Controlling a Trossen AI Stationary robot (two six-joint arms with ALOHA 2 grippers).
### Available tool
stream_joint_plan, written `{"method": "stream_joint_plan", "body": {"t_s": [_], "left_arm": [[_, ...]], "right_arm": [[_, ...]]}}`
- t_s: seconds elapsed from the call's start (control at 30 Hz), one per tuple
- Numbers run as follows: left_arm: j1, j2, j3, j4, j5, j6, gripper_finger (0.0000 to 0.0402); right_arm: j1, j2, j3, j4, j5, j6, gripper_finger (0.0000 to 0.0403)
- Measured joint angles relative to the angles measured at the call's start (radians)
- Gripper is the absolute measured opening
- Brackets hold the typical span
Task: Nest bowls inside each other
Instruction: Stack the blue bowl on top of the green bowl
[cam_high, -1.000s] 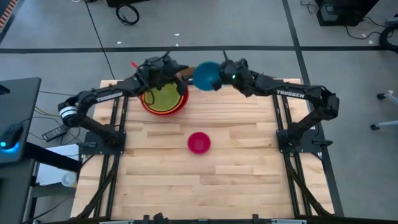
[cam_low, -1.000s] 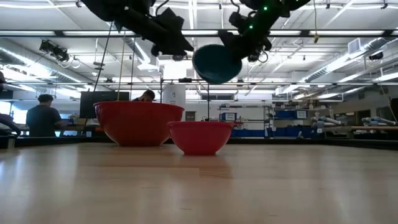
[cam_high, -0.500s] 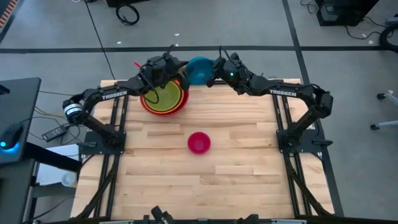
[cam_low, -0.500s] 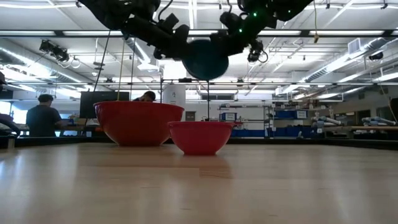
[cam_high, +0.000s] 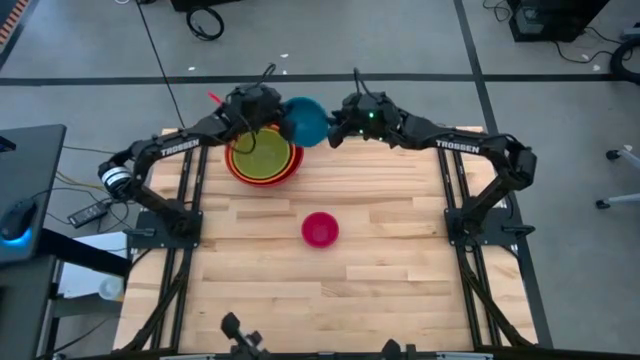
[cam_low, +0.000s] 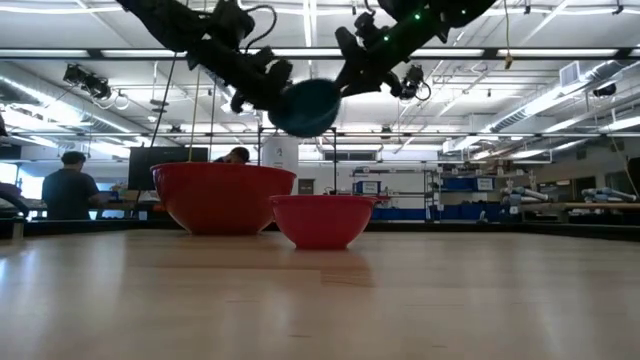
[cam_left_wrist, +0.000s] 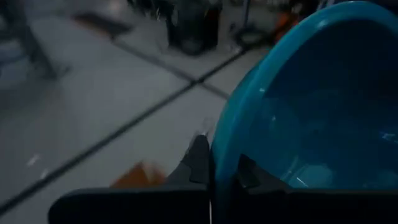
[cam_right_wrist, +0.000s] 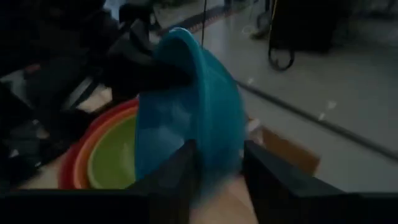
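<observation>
A blue bowl (cam_high: 305, 120) hangs tipped on its side in the air by the table's far edge, between my two grippers. My left gripper (cam_high: 281, 119) is shut on it. My right gripper (cam_right_wrist: 221, 169) is open, its fingers standing on either side of the bowl's opposite rim. Just below and left of it the red bowl (cam_high: 236, 170) stands on the table with the orange bowl (cam_high: 292, 160) and the green bowl (cam_high: 262, 154) nested inside. The small pink bowl (cam_high: 320, 229) stands alone mid-table. My left gripper pinches the blue bowl's rim (cam_left_wrist: 219, 140) between its two fingers (cam_left_wrist: 199, 163), one outside the wall and one inside the hollow. It comes at the bowl roughly level from the table's left. The bowl is lifted clear and tilted on its side. My right gripper: whether its fingers touch the bowl, I cannot tell.
The wooden table top (cam_high: 380, 260) stretches toward the near edge beyond the pink bowl. In the low view the red bowl (cam_low: 222, 197) and the pink bowl (cam_low: 322, 220) stand side by side, with people at desks in the room behind.
My right gripper has carried the blue bowl toward the table's left, turning it, and has opened. My left gripper has moved in toward the bowl and shut on its rim. The bowl now hangs farther left, close over the nested stack's far rim.
</observation>
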Motion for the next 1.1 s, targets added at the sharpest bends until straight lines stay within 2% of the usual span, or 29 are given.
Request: {"method": "stream_joint_plan", "body": {"t_s": [0.13, 0.23, 0.3, 0.43, 0.6, 0.7, 0.83, 0.93, 1.1], "left_arm": [[0.102, -0.013, -0.003, -0.177, 0.067, -0.023, 0.0011], [0.167, -0.02, 0.001, -0.303, 0.121, -0.031, 0.0011], [0.211, -0.012, -0.003, -0.412, 0.15, -0.029, 0.0011], [0.261, 0.033, -0.002, -0.509, 0.186, -0.001, 0.0011], [0.268, 0.098, -0.002, -0.658, 0.195, 0.025, 0.0012], [0.269, 0.12, -0.002, -0.681, 0.194, 0.025, 0.0017], [0.268, 0.119, -0.002, -0.669, 0.184, 0.025, 0.0043], [0.27, 0.111, 0.001, -0.68, 0.13, 0.027, 0.0077], [0.284, 0.111, 0.072, -0.767, 0.099, 0.044, 0.0133]], "right_arm": [[-0.024, -0.005, 0.02, -0.006, -0.054, 0.063, 0.0191], [-0.041, -0.005, 0.026, -0.038, -0.059, 0.086, 0.0214], [-0.055, -0.005, 0.025, -0.065, -0.066, 0.115, 0.022], [-0.077, -0.004, 0.025, -0.121, -0.065, 0.125, 0.022], [-0.096, -0.004, 0.025, -0.172, -0.067, 0.123, 0.022], [-0.107, -0.004, 0.025, -0.195, -0.089, 0.133, 0.022], [-0.112, -0.003, 0.025, -0.255, -0.15, 0.159, 0.022], [-0.111, 0.002, 0.025, -0.328, -0.211, 0.153, 0.0221], [-0.112, 0.056, 0.025, -0.428, -0.321, 0.183, 0.0219]]}}
